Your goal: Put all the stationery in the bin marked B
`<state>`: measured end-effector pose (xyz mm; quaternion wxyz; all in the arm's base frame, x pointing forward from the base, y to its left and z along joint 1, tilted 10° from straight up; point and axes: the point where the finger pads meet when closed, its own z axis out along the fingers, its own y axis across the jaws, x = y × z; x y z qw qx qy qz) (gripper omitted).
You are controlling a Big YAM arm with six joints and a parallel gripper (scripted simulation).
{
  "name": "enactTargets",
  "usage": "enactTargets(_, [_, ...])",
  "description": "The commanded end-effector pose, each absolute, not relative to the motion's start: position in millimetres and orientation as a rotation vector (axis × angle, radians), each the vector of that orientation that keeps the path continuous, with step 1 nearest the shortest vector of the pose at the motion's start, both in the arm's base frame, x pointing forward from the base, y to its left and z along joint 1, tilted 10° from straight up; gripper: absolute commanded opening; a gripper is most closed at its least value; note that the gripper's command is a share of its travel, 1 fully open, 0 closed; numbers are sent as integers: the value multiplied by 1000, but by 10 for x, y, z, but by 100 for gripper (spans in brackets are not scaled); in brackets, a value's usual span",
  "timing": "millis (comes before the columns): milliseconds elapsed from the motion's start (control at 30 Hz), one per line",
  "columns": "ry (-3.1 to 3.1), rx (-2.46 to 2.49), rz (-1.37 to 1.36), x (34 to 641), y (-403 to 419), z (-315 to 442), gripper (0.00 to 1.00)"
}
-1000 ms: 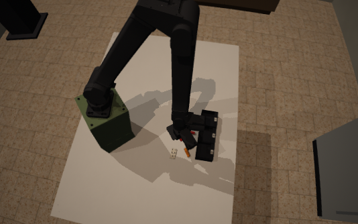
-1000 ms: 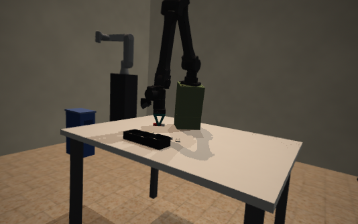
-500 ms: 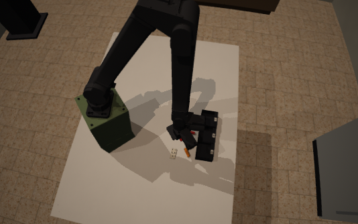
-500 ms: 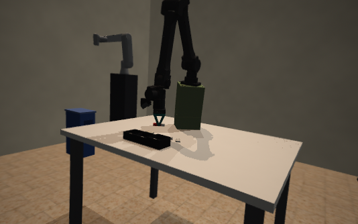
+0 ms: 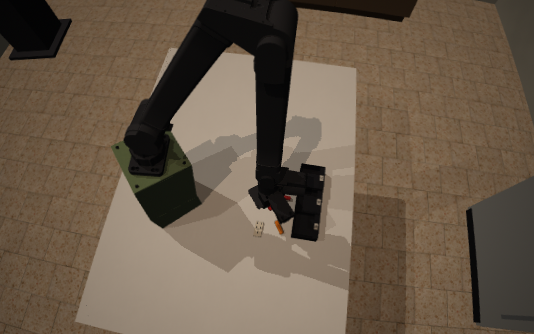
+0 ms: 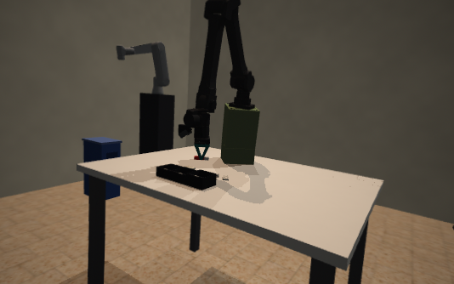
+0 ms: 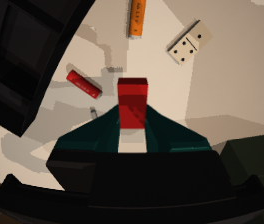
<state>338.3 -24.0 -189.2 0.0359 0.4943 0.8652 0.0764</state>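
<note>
My gripper [image 7: 132, 109] is shut on a red block [image 7: 132, 104], low at the table, beside the black bins. In the exterior view the gripper [image 6: 201, 152] stands at the table top with the red block [image 6: 198, 157] at its tips. A second small red piece [image 7: 84, 83] lies on the table just left of it, next to the row of black bins [image 7: 30, 36]. An orange stick [image 7: 137, 11] and a white domino [image 7: 188, 42] lie farther ahead. In the top view the orange stick [image 5: 279, 227], the domino [image 5: 258, 228] and the bins [image 5: 310, 202] show near the gripper [image 5: 273, 204].
The arm's green base block [image 5: 158, 182] stands on the table to the left. The bin row [image 6: 185, 176] lies near the table's edge. A blue cabinet [image 6: 101, 163] and another robot stand off the table.
</note>
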Motion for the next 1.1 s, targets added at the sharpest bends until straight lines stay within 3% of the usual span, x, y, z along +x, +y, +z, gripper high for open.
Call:
enactTargets(0, [2648, 1510, 240, 3412, -251, -1872, 17])
enactTargets(1067, [2648, 1510, 240, 3417, -253, -1873, 17])
